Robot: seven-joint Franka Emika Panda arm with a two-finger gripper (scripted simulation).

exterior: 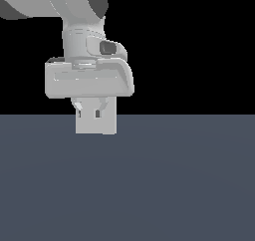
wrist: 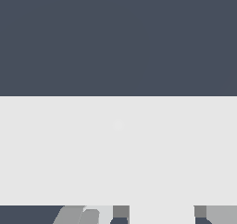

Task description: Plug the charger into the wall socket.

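Observation:
In the exterior view my gripper (exterior: 88,113) hangs low over the floor, directly in front of the wall socket (exterior: 109,125), an upright light-grey square plate. The plate's holes are hidden behind the fingers (exterior: 78,108). In the wrist view a light-grey block, the charger (wrist: 162,214), sits between the two dark pads (wrist: 121,212) of my gripper (wrist: 160,217), which is shut on it. The socket (wrist: 118,149) fills a wide pale band just beyond it, with one faint spot near its middle. The charger's prongs do not show. In the exterior view the charger cannot be told apart from the plate.
A flat dark blue-grey floor (exterior: 174,185) runs all around the socket, with a black background above it. No other objects show.

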